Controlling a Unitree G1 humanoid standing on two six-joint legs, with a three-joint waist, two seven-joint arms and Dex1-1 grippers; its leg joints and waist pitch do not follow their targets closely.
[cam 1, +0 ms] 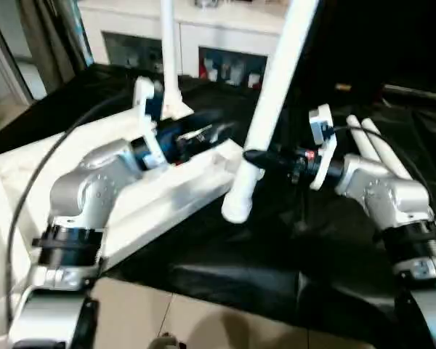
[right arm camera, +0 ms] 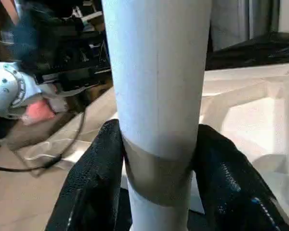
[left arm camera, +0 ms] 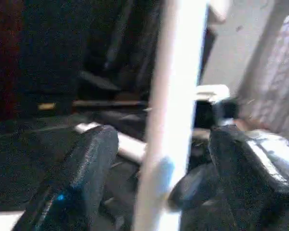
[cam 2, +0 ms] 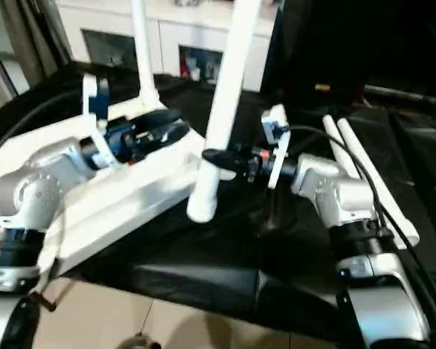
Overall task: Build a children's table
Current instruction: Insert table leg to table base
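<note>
Children's table: tabletop (cam 1: 182,190) lies underside up on black cloth (cam 1: 276,254), one leg (cam 1: 168,51) fitted. Right gripper (cam 1: 253,157) clamps second leg (cam 1: 272,102) near its lower end. Left gripper (left arm camera: 159,159) spread, empty. Advice: keep leg plumb over corner socket, then press.

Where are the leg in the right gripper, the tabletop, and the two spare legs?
Held leg (cam 1: 276,80): left eye view, middle of the tube.
Tabletop (cam 2: 123,200): right eye view, its near edge.
Spare legs (cam 2: 363,171): right eye view, midway along, lying on the black cloth.
</note>
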